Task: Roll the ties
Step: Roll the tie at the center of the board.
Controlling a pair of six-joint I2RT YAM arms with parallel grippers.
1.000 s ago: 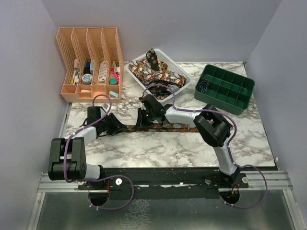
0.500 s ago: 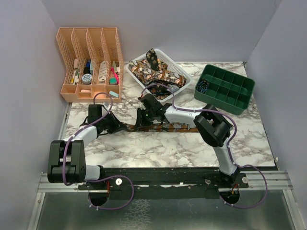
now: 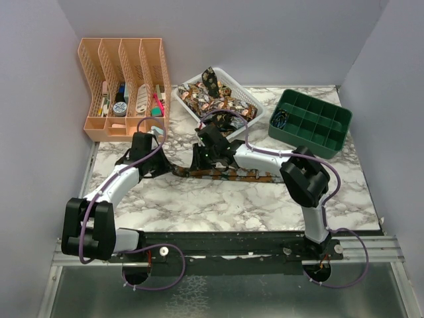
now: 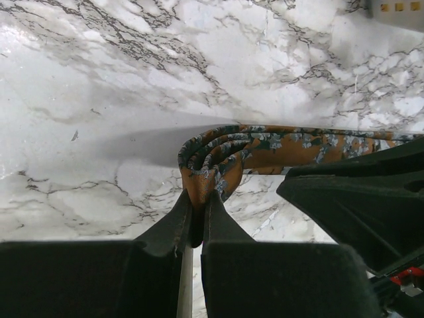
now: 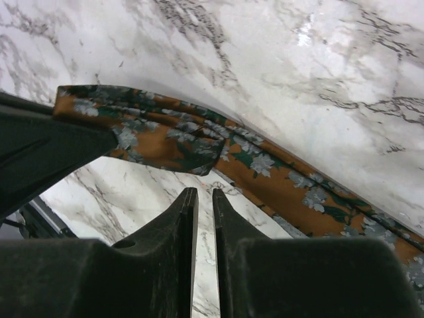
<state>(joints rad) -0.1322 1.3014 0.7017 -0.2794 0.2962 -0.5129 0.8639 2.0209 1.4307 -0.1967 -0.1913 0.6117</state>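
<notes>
One tie (image 3: 245, 175), orange-brown with grey-green flowers, lies stretched across the middle of the marble table (image 3: 218, 205). Its left end is coiled into a small roll (image 4: 213, 154). My left gripper (image 4: 198, 201) is shut on that roll, pinching its near edge; in the top view this gripper (image 3: 167, 169) sits at the tie's left end. My right gripper (image 5: 204, 193) hovers just short of the tie (image 5: 265, 165), its jaws a narrow gap apart with nothing between them. In the top view it (image 3: 197, 167) is right beside the roll. More ties (image 3: 212, 99) are heaped in a white basket.
The white basket (image 3: 255, 106) stands at the back centre. An orange desk organiser (image 3: 122, 86) with small items is at the back left, and a green compartment tray (image 3: 311, 122) at the back right. The black right gripper fills the right edge of the left wrist view (image 4: 371, 199).
The left gripper has closed on the tie's rolled end and the left arm has swung further from the near edge. The right gripper's jaws have parted slightly, off the tie.
</notes>
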